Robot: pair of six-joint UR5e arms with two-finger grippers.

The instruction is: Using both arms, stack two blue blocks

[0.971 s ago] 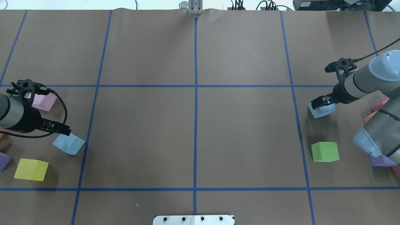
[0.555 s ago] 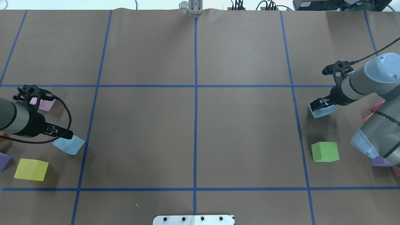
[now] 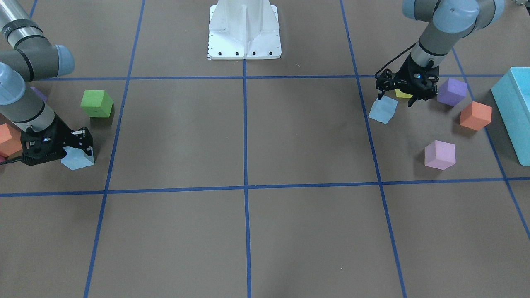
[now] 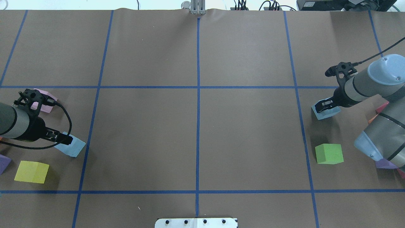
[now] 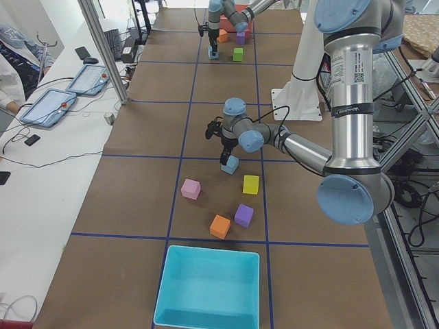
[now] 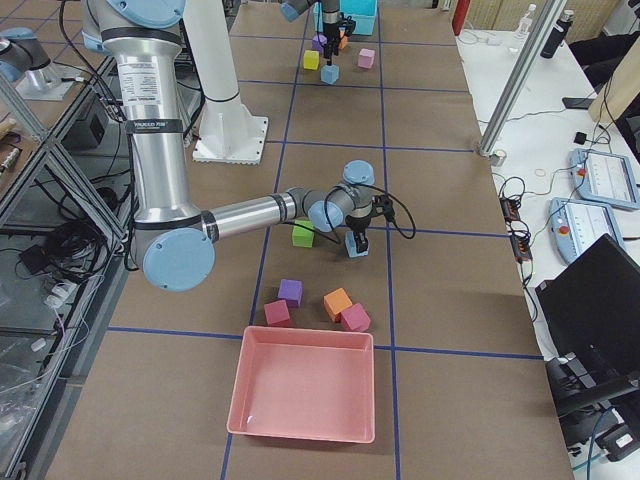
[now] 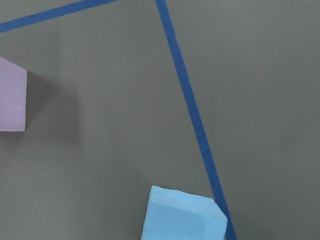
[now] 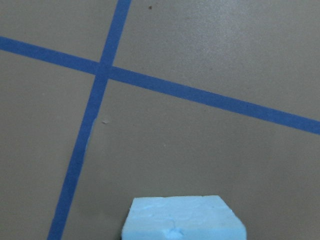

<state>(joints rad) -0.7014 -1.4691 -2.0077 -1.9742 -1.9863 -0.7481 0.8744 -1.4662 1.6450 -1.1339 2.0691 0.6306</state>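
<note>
One pale blue block (image 4: pixel 72 147) lies at the table's left, also in the front view (image 3: pixel 383 109) and low in the left wrist view (image 7: pixel 184 215). My left gripper (image 4: pixel 62 139) is still well above its far left corner, fingers spread; it looks open (image 3: pixel 403 98). The other blue block (image 4: pixel 326 112) lies at the right, also in the front view (image 3: pixel 76 159) and the right wrist view (image 8: pixel 182 219). My right gripper (image 4: pixel 325 106) is down over it with fingers either side (image 3: pixel 76 145), and looks open.
A yellow cube (image 4: pixel 31 171) and a pink cube (image 4: pixel 46 102) lie near the left block. A green cube (image 4: pixel 329 154) lies near the right block. Purple (image 3: pixel 451 92) and orange (image 3: pixel 475 116) cubes and a turquoise bin (image 3: pixel 513 111) lie beyond my left arm. A pink bin (image 6: pixel 305 395) lies by my right arm.
My left gripper has come down and towards the left blue block, now over its corner. My right gripper has sunk slightly over the right blue block. Neither block has moved.
</note>
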